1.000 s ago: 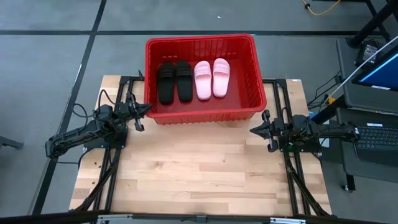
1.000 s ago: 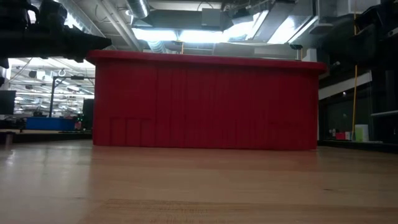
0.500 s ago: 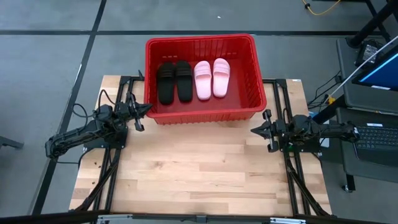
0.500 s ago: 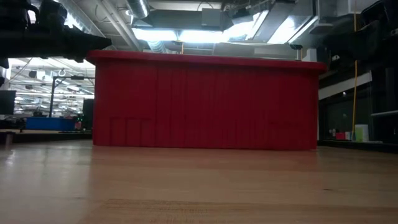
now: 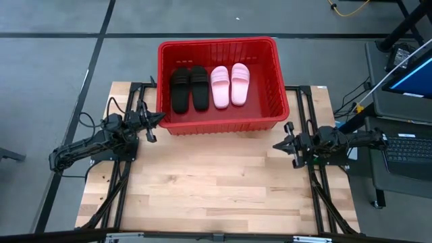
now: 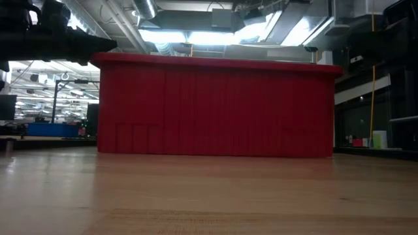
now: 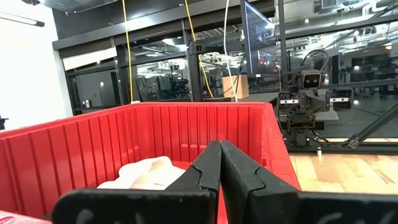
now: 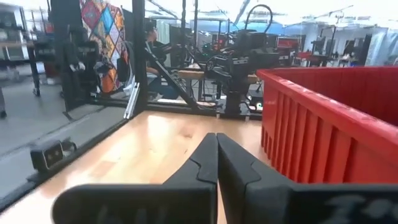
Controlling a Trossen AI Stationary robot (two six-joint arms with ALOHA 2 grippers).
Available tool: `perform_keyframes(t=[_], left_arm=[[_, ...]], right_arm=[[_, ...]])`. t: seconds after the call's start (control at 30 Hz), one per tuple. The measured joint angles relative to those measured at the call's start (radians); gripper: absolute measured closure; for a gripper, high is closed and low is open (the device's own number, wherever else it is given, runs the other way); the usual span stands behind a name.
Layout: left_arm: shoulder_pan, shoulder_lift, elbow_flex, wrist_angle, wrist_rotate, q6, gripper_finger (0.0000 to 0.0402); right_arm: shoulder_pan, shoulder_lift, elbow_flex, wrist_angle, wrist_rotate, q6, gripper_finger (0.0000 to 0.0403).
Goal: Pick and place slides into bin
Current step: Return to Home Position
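From above: showing a large rectangular bright red plastic bin (image 5: 217,42) at the far edge of a pale wooden table (image 5: 202,182), holding two matte black open-toe slides (image 5: 190,89) beside two pale pink slides (image 5: 229,85). Placing the left gripper (image 5: 159,118) just beside the bin's near left corner, the right gripper (image 5: 276,145) near its right corner.

At table level: seeing only the bin's (image 6: 215,111) ribbed red wall.

Through the left wrist: finding the left gripper (image 7: 219,149) pinched closed and empty, pointing over the bin (image 7: 93,149) at one of the pale pink slides (image 7: 146,171).

Through the right wrist: finding the right gripper (image 8: 216,140) closed too, carrying nothing, alongside the bin (image 8: 323,124).

Judging only the homing as left — lifting the left gripper up and away before swinging back, keeping both arms clear of the rim, avoiding nudging the bin.
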Motion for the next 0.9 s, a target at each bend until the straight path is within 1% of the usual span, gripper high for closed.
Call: perform_keyframes(t=[0.2, 0.9], left_arm=[[0.0, 0.0, 0.0, 0.0, 0.0, 0.0, 0.04], [0.0, 0.0, 0.0, 0.0, 0.0, 0.0, 0.04]], right_arm=[[0.0, 0.0, 0.0, 0.0, 0.0, 0.101, 0.0397], [0.0, 0.0, 0.0, -0.001, 0.0, 0.098, 0.0397]])
